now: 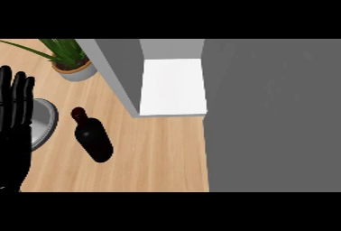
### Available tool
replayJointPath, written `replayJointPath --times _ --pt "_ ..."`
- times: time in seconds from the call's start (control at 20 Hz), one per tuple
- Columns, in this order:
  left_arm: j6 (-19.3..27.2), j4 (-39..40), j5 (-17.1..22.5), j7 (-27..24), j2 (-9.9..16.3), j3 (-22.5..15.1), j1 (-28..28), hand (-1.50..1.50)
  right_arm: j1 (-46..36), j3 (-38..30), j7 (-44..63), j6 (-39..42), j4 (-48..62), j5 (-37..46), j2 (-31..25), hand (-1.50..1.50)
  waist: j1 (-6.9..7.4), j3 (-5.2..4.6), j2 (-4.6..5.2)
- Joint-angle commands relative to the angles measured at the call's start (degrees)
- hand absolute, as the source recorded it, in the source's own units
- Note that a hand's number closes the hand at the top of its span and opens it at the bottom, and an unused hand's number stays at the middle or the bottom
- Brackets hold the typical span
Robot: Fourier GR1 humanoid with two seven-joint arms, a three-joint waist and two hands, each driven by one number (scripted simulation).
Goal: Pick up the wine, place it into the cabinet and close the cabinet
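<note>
Light wooden counter (160,153) fills the lower left of the head view. At the left edge, the robot's left hand (15,131) rests open, its black fingers straight and pointing up. Just beside it lies a round grey metal plate (45,122), partly hidden behind the hand. Near the plate lies a dark wine bottle (93,137), apart from the hand. Beyond, a potted green plant (72,61) sits by the open grey cabinet (120,76), whose white shelf (173,88) shows. A large grey panel (273,117) covers the right side.
</note>
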Motion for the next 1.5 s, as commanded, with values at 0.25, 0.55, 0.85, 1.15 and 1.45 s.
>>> replayJointPath --times 0.25,0.55,0.85,1.15,1.45 --pt "-21.85 2.73 15.33 7.87 7.35 -11.7 -0.3 -1.5 6.23 2.16 -2.09 5.57 -2.97 -4.89 -0.63 -1.5 -0.42 0.52 -1.07" --pt "-22.5 -0.89 34.21 23.0 6.61 -13.87 6.7 -1.5 11.03 5.63 7.23 12.56 -7.91 -13.59 -4.0 -1.5 1.21 0.5 -1.26" --pt "-15.4 -8.76 42.11 32.76 7.22 -10.49 3.37 -1.5 14.02 4.89 14.51 12.15 -18.37 -17.29 -4.71 -1.5 1.27 0.49 -1.12" --pt "-5.61 -21.49 41.33 41.98 7.0 -12.85 2.7 -1.5 13.87 3.36 18.5 11.4 -21.9 -19.25 -4.59 -1.5 1.41 0.52 -1.19" --pt "0.62 -21.62 46.44 48.1 8.64 -5.75 -3.66 -1.5 10.35 3.4 25.66 8.64 -26.2 -20.09 -5.33 -1.5 1.38 0.51 -1.29"
